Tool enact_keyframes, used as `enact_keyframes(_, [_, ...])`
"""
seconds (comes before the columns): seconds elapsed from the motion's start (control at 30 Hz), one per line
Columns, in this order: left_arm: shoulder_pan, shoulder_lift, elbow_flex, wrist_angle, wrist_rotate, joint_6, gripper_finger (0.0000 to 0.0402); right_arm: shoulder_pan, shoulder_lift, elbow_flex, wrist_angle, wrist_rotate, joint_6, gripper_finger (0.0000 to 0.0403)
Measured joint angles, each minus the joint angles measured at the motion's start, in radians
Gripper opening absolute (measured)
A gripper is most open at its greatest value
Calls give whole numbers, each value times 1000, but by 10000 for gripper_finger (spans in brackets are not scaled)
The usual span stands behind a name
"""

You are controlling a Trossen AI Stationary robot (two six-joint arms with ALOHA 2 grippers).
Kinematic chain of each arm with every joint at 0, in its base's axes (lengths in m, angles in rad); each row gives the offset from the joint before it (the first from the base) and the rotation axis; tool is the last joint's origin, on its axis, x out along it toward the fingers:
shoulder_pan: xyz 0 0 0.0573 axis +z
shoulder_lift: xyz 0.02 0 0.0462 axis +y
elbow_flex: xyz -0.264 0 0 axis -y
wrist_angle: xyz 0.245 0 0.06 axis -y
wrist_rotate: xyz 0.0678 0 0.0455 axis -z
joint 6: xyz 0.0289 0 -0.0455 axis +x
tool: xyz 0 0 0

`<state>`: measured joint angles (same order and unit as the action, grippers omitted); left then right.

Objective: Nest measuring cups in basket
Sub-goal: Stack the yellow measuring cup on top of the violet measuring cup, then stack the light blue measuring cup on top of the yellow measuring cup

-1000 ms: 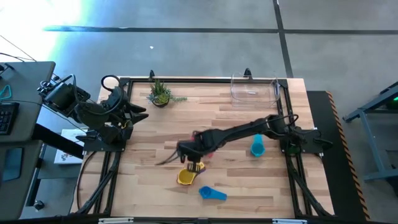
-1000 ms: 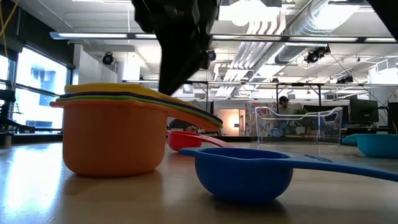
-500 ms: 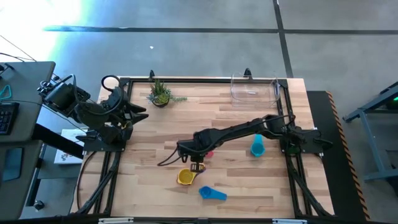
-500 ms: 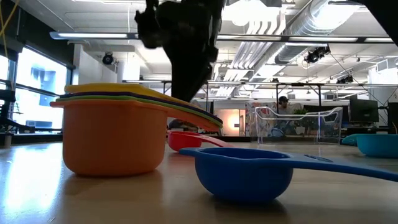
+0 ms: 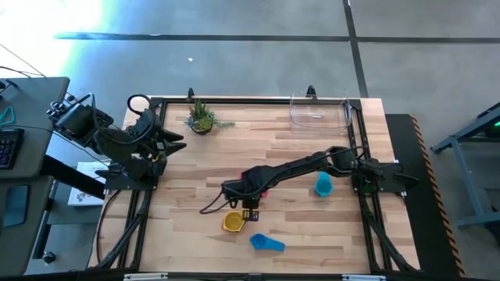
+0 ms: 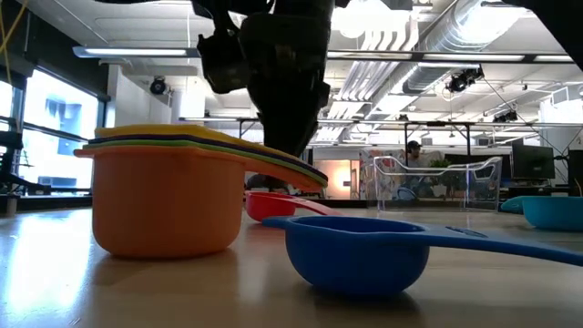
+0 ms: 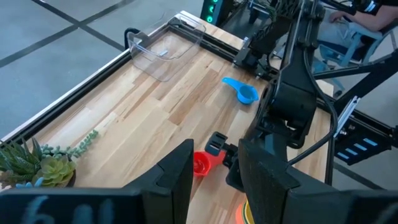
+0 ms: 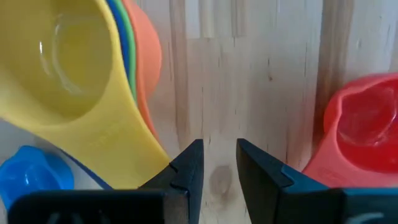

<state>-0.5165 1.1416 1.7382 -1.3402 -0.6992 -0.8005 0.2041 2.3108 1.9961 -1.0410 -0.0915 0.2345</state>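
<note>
Right pincer (image 8: 218,163) hangs just beside the nested stack (image 5: 232,222), over its handles, jaws narrowly parted and empty — seemingly lining up a grasp. Red cup (image 8: 357,127) and blue cup (image 5: 266,243) lie near the stack; basket (image 5: 319,111) well apart. Left pincer (image 7: 214,171) parked, partly open.

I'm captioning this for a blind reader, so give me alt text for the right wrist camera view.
The right end effector, its fingers slightly apart and empty, hovers over bare wood table between a nested stack of measuring cups, yellow on top, and a red cup. A blue cup shows at one corner.
</note>
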Motion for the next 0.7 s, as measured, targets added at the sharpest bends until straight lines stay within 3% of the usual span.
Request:
enact_keyframes(0.53, [0, 0, 0, 0, 0, 0, 115, 17, -1, 2, -23, 9, 31, 87])
enact_keyframes(0.7, [0, 0, 0, -1, 9, 1, 115, 6, -2, 59, -92, 10, 60, 87])
